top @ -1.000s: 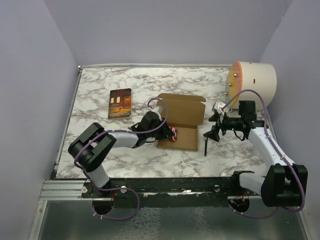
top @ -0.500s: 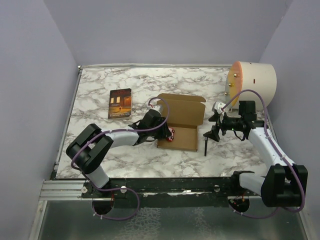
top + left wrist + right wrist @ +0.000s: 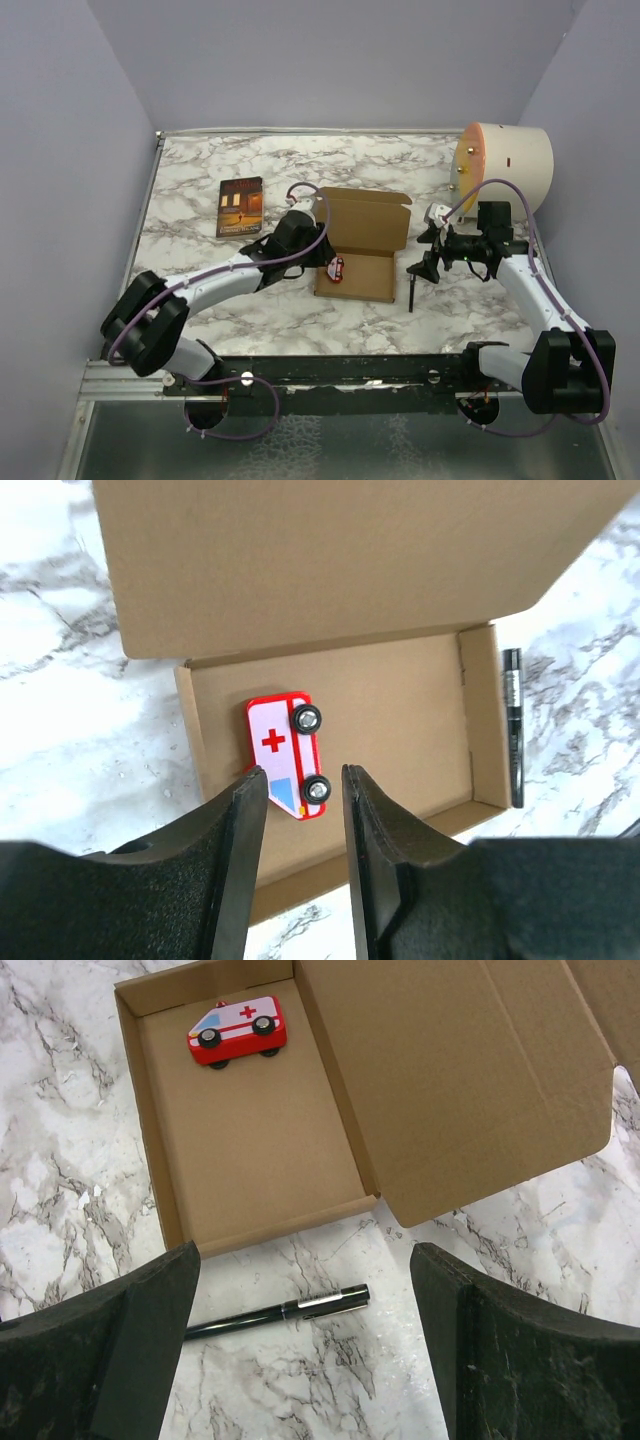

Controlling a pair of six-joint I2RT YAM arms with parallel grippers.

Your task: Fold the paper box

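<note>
The brown paper box [image 3: 372, 278] lies open mid-table, its shallow tray [image 3: 395, 715] facing up and its lid [image 3: 368, 218] standing up behind it. A red and white toy ambulance [image 3: 285, 750] lies on its side in the tray's left end. My left gripper [image 3: 300, 776] hovers open above the tray's back left corner, with nothing between its fingers. My right gripper [image 3: 305, 1250] stands wide open and empty over the marble just right of the box [image 3: 250, 1140]. It is seen near the tray's right end in the top view [image 3: 424, 262].
A black pen [image 3: 275, 1312] lies on the marble along the tray's right side [image 3: 412, 290]. A dark book [image 3: 240, 206] sits at the back left. A large cream cylinder [image 3: 505, 165] lies at the back right corner. Purple walls enclose the table.
My left gripper has opened and let go of the toy ambulance, which now lies in the tray. The left arm has drawn back and up to the left. The right arm has not moved.
</note>
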